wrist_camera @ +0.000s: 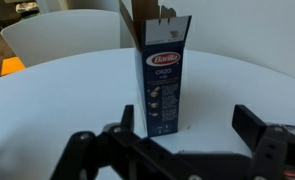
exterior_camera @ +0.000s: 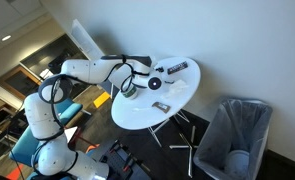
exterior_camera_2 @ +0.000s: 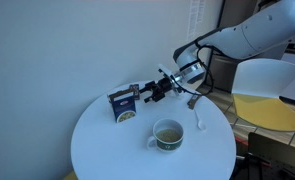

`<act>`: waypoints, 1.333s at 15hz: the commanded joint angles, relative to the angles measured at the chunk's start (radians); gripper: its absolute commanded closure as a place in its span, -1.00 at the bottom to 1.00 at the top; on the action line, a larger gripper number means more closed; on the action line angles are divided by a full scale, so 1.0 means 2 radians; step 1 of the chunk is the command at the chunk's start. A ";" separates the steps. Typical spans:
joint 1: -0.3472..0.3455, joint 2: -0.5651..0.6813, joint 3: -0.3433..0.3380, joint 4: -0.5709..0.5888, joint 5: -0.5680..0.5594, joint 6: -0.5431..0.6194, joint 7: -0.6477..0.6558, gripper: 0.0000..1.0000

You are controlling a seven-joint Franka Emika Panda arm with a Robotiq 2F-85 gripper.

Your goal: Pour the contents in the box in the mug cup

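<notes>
My jaws (wrist_camera: 185, 128) spread wide across the bottom of the wrist view. One dark finger (wrist_camera: 122, 128) is left of centre, the other is at the right, and they hold nothing.

The box (wrist_camera: 165, 85) stands dead ahead, in the middle of the frame. It looks to sit just past my fingertips rather than between them, and in an exterior view the tips come close to its side. It is upright on the white table (wrist_camera: 47, 100), with its long axis running top to bottom of the frame and its top flaps open. Its blue face is turned toward me. I judge that a straight advance would put a finger on each broad side.

The red oval on that face reads "Barilla". The white word below looks like "ORZO", and the smaller print is too fine to read.

The mug cup (exterior_camera_2: 168, 133) sits lower right of the box in an exterior view, near it but not touching. Beyond the table's far edge, a white chair (wrist_camera: 62, 40) fills the upper left.
</notes>
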 commanded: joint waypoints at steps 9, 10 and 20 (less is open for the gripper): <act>0.002 0.061 0.012 0.046 0.005 -0.044 0.005 -1.00; 0.004 0.064 0.014 0.049 0.004 -0.040 0.004 -1.00; 0.028 0.077 0.013 0.090 -0.006 0.011 0.044 -1.00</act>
